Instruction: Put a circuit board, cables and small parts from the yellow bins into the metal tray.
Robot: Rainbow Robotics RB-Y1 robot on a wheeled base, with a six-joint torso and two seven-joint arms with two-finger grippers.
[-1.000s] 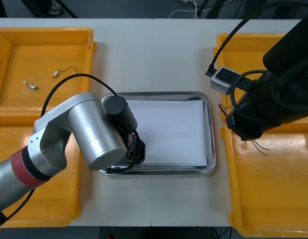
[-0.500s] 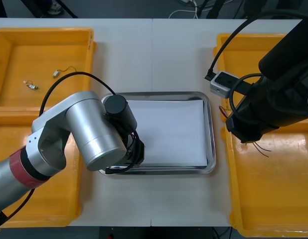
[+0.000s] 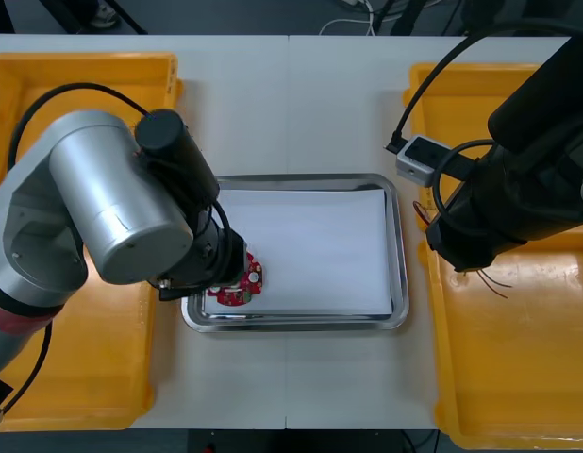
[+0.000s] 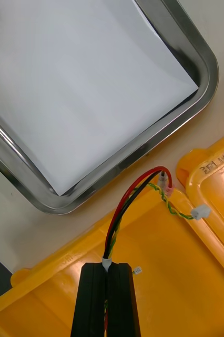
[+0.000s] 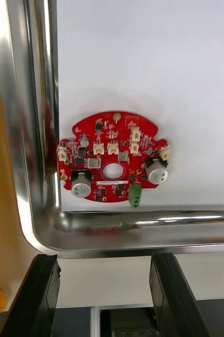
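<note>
Gaping left claw (image 5: 104, 260) over board (image 5: 113, 164), tray (image 5: 38, 158) corner; right claw (image 4: 108, 267) pinching cable (image 4: 116, 218).

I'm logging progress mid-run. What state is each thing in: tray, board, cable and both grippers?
Tray: white inside, one item in it.
Board: lying flat in the tray's corner, free of any fingers.
Left gripper: open, above that corner.
Cable: pinched partway along, outside the tray.
Right gripper: shut on the cable, over a bin.
</note>
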